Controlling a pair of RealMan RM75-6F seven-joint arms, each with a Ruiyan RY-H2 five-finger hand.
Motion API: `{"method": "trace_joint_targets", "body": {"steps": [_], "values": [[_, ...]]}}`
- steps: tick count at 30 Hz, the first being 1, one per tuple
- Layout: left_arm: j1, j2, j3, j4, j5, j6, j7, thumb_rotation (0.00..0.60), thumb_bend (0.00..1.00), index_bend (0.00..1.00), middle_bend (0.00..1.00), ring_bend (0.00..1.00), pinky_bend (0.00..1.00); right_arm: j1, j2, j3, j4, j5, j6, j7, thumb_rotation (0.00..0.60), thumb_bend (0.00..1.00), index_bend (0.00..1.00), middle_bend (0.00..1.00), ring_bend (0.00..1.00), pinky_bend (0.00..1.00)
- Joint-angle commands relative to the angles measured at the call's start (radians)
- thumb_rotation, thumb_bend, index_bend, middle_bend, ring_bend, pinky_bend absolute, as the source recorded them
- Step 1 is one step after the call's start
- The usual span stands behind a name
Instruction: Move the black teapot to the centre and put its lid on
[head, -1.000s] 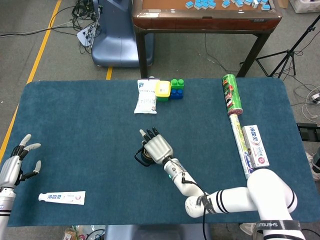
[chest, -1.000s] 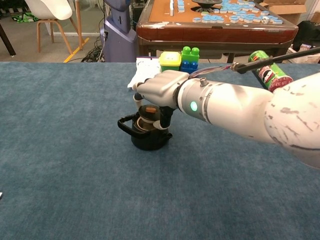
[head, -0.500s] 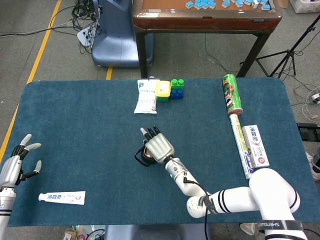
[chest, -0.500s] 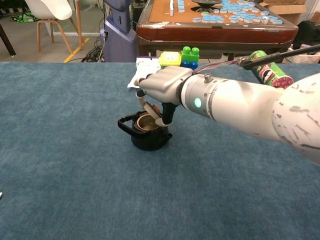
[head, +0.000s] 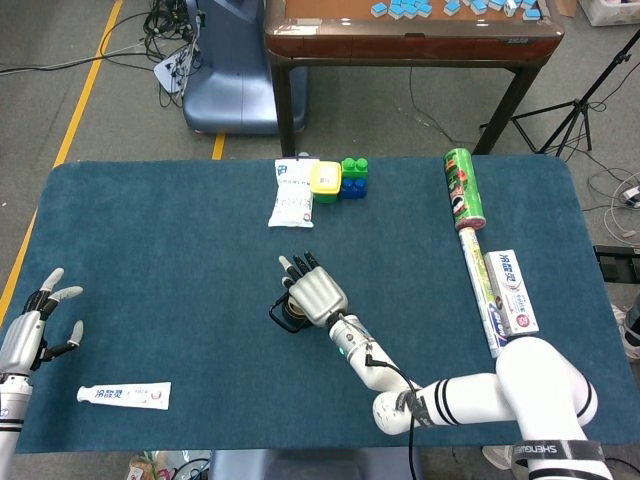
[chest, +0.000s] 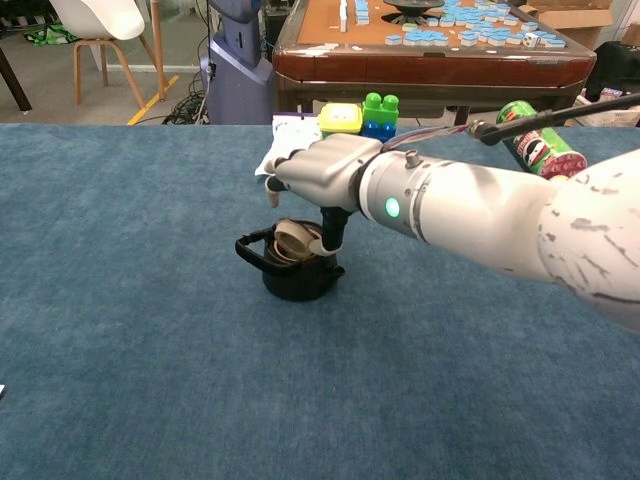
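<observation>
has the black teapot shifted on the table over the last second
No. The black teapot sits at the same spot below the green and blue blocks; only the lid at its mouth has tilted under the right hand.

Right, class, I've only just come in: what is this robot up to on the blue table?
The right hand is over the black teapot, which stands near the middle of the blue table. Its fingers reach down to the lid, which lies tilted across the pot's mouth and is not seated flat. Whether the fingers actually grip the lid is hard to tell. The left hand hangs at the table's left edge with fingers spread, holding nothing, above a toothpaste tube.
</observation>
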Motion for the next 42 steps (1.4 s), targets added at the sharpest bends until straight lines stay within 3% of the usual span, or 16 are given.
{"method": "trace_joint_targets", "body": {"steps": [1,16,24,42], "values": [[-0.001,0.000,0.000,0.001,-0.001,-0.002,0.001,0.600,0.44,0.23,0.00,0.00,0.00,-0.005,0.008,0.003,-0.009,-0.012,0.005,0.012,0.600,0.34,0.20,0.00,0.00,0.00],[-0.007,-0.002,-0.002,-0.015,-0.004,-0.009,0.031,0.600,0.44,0.23,0.00,0.00,0.00,-0.044,0.100,0.009,-0.164,-0.069,0.060,0.051,0.600,0.34,0.20,0.00,0.00,0.00],[-0.010,-0.004,-0.003,-0.018,-0.011,-0.018,0.040,0.600,0.44,0.23,0.00,0.00,0.00,-0.072,0.133,-0.047,-0.242,-0.085,0.085,0.028,0.600,0.34,0.20,0.00,0.00,0.00],[-0.014,-0.005,-0.003,-0.029,-0.012,-0.023,0.060,0.600,0.44,0.23,0.00,0.00,0.00,-0.114,0.157,-0.117,-0.326,-0.102,0.131,-0.018,0.600,0.34,0.20,0.00,0.00,0.00]]}}
